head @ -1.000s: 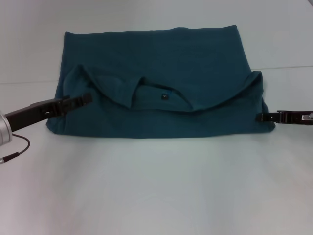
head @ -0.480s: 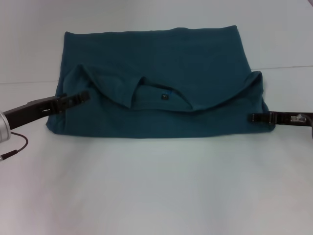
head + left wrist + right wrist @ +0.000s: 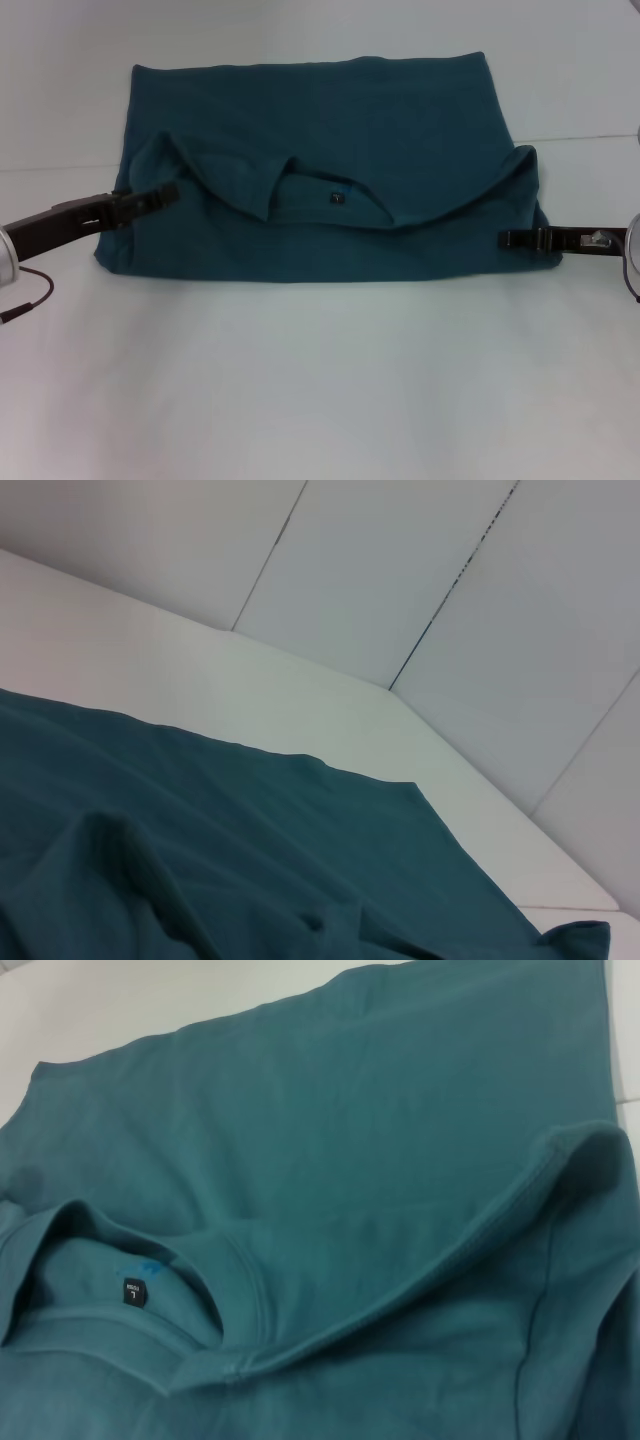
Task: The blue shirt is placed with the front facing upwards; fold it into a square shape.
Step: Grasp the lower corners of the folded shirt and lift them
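Note:
The blue shirt (image 3: 320,130) lies on the white table, partly folded into a wide band, with its far part laid flat. Its neckline opening faces me, with the small dark tag (image 3: 336,198) inside. Lettering shows on the tag. My left gripper (image 3: 170,192) reaches in over the shirt's left edge, beside a bunched fold. My right gripper (image 3: 508,238) reaches in low at the shirt's right edge, just below the rolled sleeve hem. The shirt fills part of the left wrist view (image 3: 200,860) and most of the right wrist view (image 3: 350,1160), where the tag (image 3: 133,1291) sits inside the collar.
The white table (image 3: 320,390) spreads in front of the shirt and on both sides. A white panelled wall (image 3: 420,570) rises behind the table's far edge. A thin cable (image 3: 35,295) hangs by my left arm.
My right gripper has slid left, from over the shirt's right edge to further in over it. My left gripper has shifted slightly left. The shirt has not moved.

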You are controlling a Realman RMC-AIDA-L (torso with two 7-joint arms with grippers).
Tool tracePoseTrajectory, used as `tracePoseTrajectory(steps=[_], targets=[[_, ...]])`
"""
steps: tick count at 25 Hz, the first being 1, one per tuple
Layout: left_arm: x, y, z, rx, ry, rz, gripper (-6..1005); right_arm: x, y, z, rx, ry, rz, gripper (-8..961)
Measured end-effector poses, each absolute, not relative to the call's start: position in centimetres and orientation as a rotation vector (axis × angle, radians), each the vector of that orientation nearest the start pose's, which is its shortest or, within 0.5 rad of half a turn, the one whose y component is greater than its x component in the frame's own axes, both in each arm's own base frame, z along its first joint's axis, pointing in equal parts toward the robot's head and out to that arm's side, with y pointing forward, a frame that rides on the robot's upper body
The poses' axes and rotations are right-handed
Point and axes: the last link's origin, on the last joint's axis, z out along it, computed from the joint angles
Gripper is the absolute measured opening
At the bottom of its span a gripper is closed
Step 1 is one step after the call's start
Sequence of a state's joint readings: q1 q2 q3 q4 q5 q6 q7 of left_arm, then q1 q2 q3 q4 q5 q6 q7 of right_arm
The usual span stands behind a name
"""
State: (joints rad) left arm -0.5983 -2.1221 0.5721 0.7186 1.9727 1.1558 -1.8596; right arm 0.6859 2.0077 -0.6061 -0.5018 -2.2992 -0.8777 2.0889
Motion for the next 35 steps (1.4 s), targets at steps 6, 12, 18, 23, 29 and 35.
tracePoseTrajectory(steps=[6, 12, 18, 23, 29, 35], targets=[[-26.9, 39.8, 2.8, -2.136, -1.192, -0.78, 854, 32.2, 41.2, 1.7, -1.998, 1.427, 0.318, 536], [-27.0, 39.8, 2.9, -2.133, -1.192, -0.78, 853, 32.3, 41.2, 2.0, -1.986, 1.434, 0.328, 302], [-27.4, 39.7, 2.9, -2.115, -1.198, -0.771, 852, 32.6, 41.2, 2.3, -1.973, 1.439, 0.333, 126], [-28.4, 39.8, 2.4, -2.082, -1.206, -0.697, 852, 32.8, 41.1, 2.5, -1.969, 1.438, 0.338, 56], [-29.6, 40.0, 1.4, -2.04, -1.175, -0.601, 851, 33.1, 40.9, 2.7, -1.957, 1.447, 0.351, 35], [-29.6, 40.4, -0.1, -2.066, -1.088, -0.476, 851, 33.3, 40.5, 2.7, -1.954, 1.466, 0.371, 35]])
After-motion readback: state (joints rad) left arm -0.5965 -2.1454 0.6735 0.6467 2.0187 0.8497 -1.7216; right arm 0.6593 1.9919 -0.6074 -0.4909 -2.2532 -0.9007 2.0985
